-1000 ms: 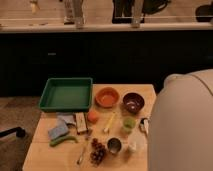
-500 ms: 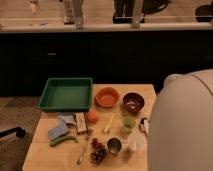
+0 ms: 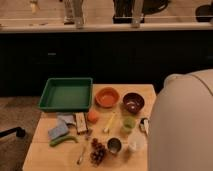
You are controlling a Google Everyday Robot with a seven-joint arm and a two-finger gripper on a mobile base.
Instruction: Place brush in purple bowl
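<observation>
Looking down on a counter (image 3: 42,156) of pale, smooth wood, set before a dark cabinet front. Finding the purple bowl (image 3: 133,102) toward the back right: small, round, dark maroon outside, paler within, upright, just beside the orange bowl (image 3: 107,96) of like size and shape, with a narrow gap between. Noting left of both a tray (image 3: 66,94): green, rectangular, shallow, with a raised rim. Picking out in front of the bowls a small orange lump (image 3: 92,116), a thin yellowish stick (image 3: 109,123) lying aslant, and a pale green cup (image 3: 129,123), this last just in front of the purple bowl. Seeing further left a soft-looking blue-grey cloth (image 3: 58,129) touching a tan block (image 3: 81,122), and in front of them a long green pod-like thing (image 3: 63,140). Making out near the front edge a slim metal utensil (image 3: 81,155), a dark knobbly cluster (image 3: 98,151), a shiny metal cup (image 3: 114,145) and a whitish cup (image 3: 136,142). Cannot tell which of these small items is the brush. Meeting on the right a big pale rounded shell (image 3: 182,125) of the robot, smooth and matte, covering the counter's right edge. Finding the end effector at the shell's edge, just beside the green cup, wide open, but cannot tell whether holding anything.
</observation>
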